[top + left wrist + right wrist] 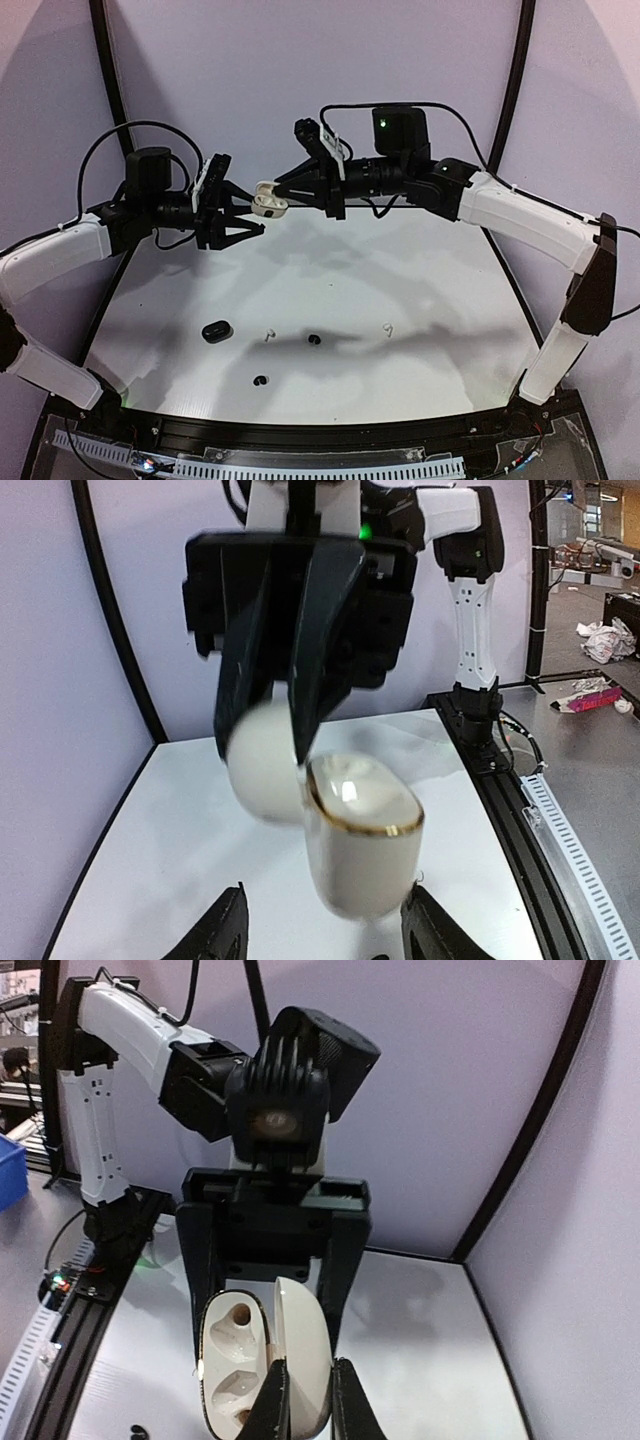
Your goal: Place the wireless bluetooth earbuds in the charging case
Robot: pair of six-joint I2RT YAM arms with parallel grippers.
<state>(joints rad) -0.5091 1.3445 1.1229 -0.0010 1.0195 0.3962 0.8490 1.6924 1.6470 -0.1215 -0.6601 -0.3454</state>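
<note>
My right gripper (284, 194) is shut on the lid of an open white charging case (268, 201) with a gold rim, held high above the table. In the right wrist view its fingers (276, 1408) pinch the lid (300, 1345), and the case's sockets (234, 1355) are empty. My left gripper (255, 211) is open, its fingertips (226, 932) on either side of the case body (362, 850) without touching it. Two white earbuds (268, 335) (388, 327) and two black earbuds (314, 340) (261, 381) lie on the table below.
A small black charging case (216, 331) lies on the white table (430, 300) at the left, near the earbuds. Purple walls stand behind and at both sides. A black rail (300, 435) runs along the near edge.
</note>
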